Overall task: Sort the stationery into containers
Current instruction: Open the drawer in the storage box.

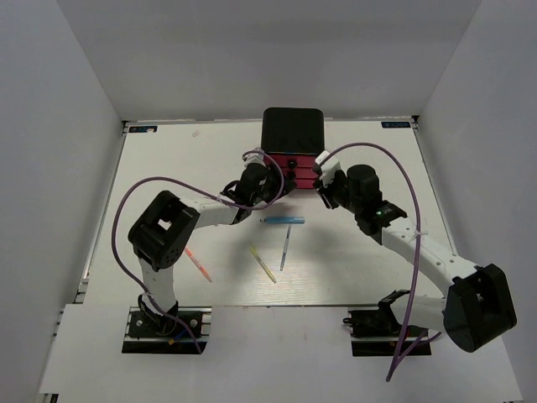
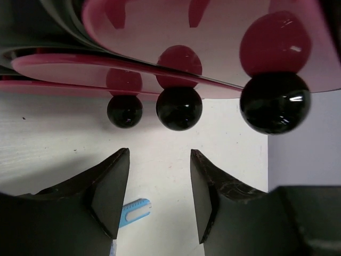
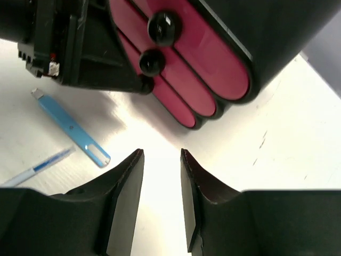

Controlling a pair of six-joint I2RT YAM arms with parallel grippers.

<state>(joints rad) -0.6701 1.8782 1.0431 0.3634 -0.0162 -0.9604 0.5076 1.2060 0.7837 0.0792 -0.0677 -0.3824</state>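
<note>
The black cabinet (image 1: 291, 128) stands at the back centre, its three pink drawer fronts (image 1: 291, 170) facing me, all closed. My left gripper (image 1: 273, 181) is open and empty just in front of the drawers. In the left wrist view the gripper (image 2: 160, 154) sits a little short of the black knobs (image 2: 179, 108). My right gripper (image 1: 322, 188) is open and empty beside the cabinet's right front corner (image 3: 234, 80), as the right wrist view (image 3: 161, 154) shows. A light blue box cutter lies on the table below the drawers and also shows in both wrist views (image 2: 133, 210) (image 3: 72, 128).
A blue-grey stick (image 1: 285, 248), a yellow stick (image 1: 263, 263) and a red-orange stick (image 1: 198, 264) lie on the white table in front of the arms. Grey walls close in the left, right and back. Purple cables loop over both arms.
</note>
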